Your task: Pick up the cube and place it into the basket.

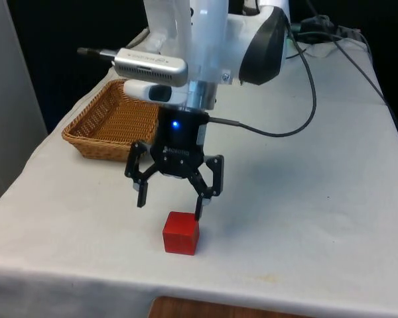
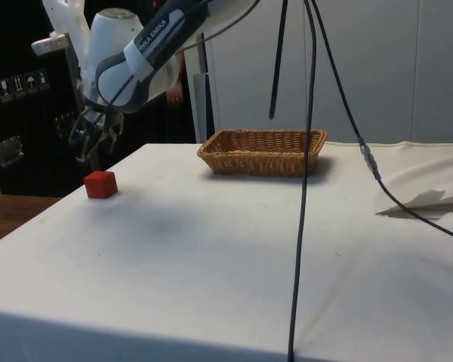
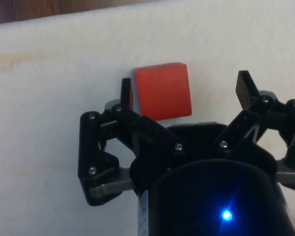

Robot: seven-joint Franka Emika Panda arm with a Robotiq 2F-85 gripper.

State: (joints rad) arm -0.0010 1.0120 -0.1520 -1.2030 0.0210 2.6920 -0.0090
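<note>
Front view gives you the white-clothed table [image 1: 331, 199] with the arm's gripper [image 1: 171, 197] hanging just above the cube [image 1: 181, 233], fingers spread wide and holding nothing. The basket [image 1: 113, 119] sits well apart, toward the far edge at the front view's left. The red cube rests on the cloth near the table's near edge. Wrist view places the cube [image 3: 162, 91] off-centre, hard against one finger [image 3: 126, 96]. Your risk, in my judgement: descend as aligned and that finger lands on the cube's top or shoves it toward the edge. Centre first.
</note>
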